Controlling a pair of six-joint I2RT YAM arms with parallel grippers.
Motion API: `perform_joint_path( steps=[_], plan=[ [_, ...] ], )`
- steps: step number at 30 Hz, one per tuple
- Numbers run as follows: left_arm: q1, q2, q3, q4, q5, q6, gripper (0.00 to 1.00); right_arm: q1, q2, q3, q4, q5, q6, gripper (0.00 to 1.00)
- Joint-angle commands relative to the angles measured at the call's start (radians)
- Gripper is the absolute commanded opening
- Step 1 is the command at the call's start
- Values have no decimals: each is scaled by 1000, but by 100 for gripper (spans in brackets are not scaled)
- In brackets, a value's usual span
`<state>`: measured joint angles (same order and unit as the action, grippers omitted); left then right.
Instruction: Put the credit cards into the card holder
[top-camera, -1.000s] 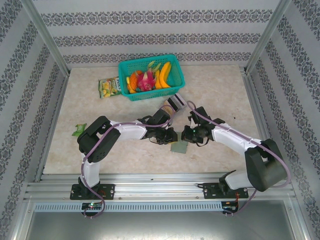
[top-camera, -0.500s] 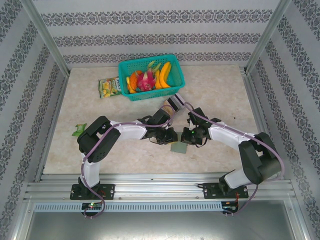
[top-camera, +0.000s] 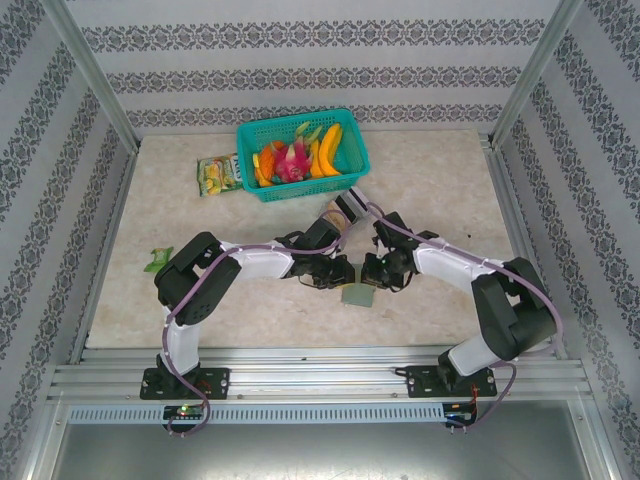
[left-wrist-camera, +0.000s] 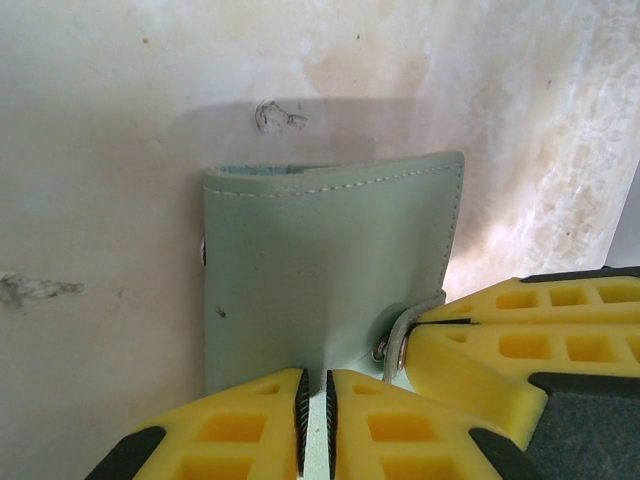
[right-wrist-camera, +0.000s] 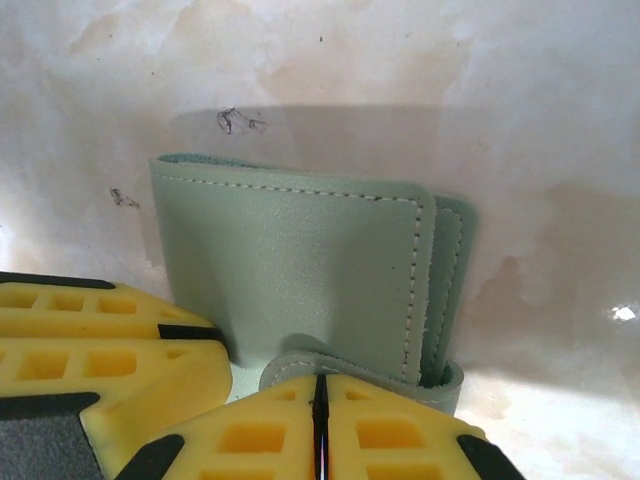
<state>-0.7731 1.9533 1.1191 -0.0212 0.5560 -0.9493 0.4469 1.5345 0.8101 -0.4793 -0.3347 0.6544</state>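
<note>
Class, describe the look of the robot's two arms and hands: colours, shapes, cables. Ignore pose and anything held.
Both the left arm and right arm have white links joined by bulky black joints, with a purple cable running along each. The left hand and right hand have blocky yellow fingers with rectangular recesses and thin black inner pads.

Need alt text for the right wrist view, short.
A folded grey-green card holder lies on a pale marbled table, its strap tab pinched by the shut right gripper at bottom centre. The left gripper, also yellow, grips the holder's lower-left edge.
</note>
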Motion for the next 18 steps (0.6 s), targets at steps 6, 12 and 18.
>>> perform_joint_path(
  steps=[6, 12, 18],
  plan=[
    [-16, 36, 5, -54, -15, 19, 17, 21, 118, 68, -93, 25, -15, 10],
    [-17, 32, -3, -43, -17, 15, 17, 54, 180, 123, -145, 70, -20, 10],
    [-17, 18, -9, -29, -19, 21, 18, 67, 187, 144, -164, 113, -13, 11]
  ],
)
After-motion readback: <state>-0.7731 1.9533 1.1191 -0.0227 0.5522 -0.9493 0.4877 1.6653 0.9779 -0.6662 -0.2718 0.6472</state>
